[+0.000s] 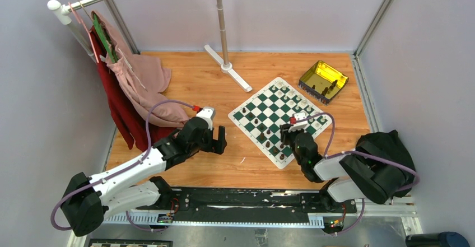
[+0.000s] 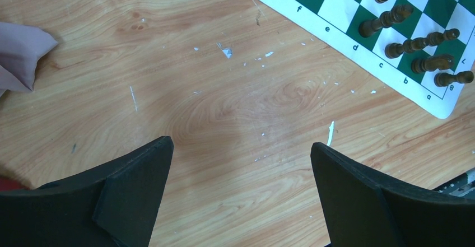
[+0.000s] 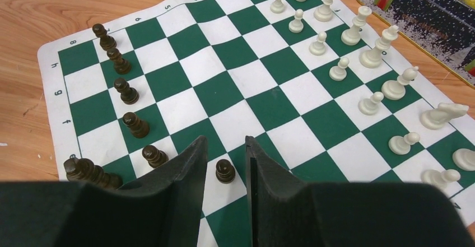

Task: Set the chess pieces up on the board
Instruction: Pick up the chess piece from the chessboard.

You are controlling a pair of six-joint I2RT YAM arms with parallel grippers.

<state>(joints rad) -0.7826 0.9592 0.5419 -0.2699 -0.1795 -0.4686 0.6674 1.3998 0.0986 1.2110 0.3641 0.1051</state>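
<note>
I see my right gripper [image 3: 226, 143] slightly parted, with a dark pawn [image 3: 225, 171] upright between its tips on the board [image 3: 255, 79]. The board lies cornerwise on the counter's [image 1: 224, 90] right half. My left gripper [image 2: 241, 146] gapes wide, empty.

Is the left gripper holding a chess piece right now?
No: the left gripper stands wide open over the wooden table, with nothing between its fingers.

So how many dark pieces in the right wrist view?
7: five pawns along the board's left, a larger piece below, one pawn at the right gripper; others maybe hidden.
</note>
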